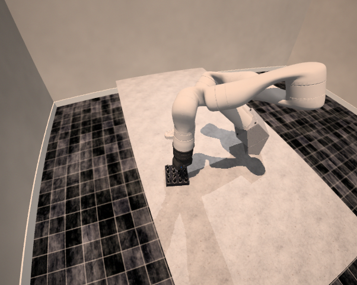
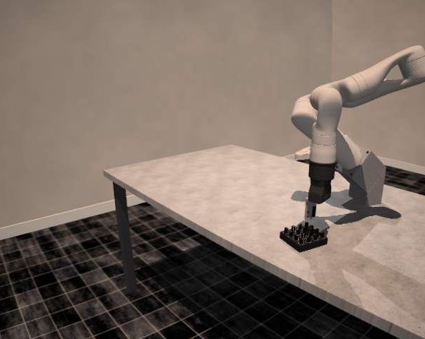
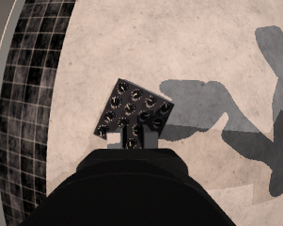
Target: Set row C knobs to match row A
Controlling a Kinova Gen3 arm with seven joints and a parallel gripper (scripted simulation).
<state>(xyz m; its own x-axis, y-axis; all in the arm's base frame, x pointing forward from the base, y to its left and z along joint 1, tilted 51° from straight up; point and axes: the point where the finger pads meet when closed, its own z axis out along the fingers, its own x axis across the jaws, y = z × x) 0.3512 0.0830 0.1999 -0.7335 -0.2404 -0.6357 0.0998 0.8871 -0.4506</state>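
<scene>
So, progress check: the black square knob box (image 1: 177, 184) (image 2: 289, 244) (image 3: 126, 98) sits flat on the pale stone-look surface (image 1: 264, 227) (image 2: 190, 189) (image 3: 108, 38). White lines are too tiny to read, and I can't tell which row is which, so no clue how many row C knobs already match row A. I'd treat the job as unfinished.

The black two-finger tool (image 1: 181, 171) (image 2: 310, 217) (image 3: 133, 133) is partway open, nothing gripped afaict. Exterior view shows its tips just above the knobs, which the top view mostly hides. Wrist view gives the knob rings and gap between fingers, but misses the white jointed arm (image 1: 184, 116) (image 2: 325, 109) farther right.
</scene>
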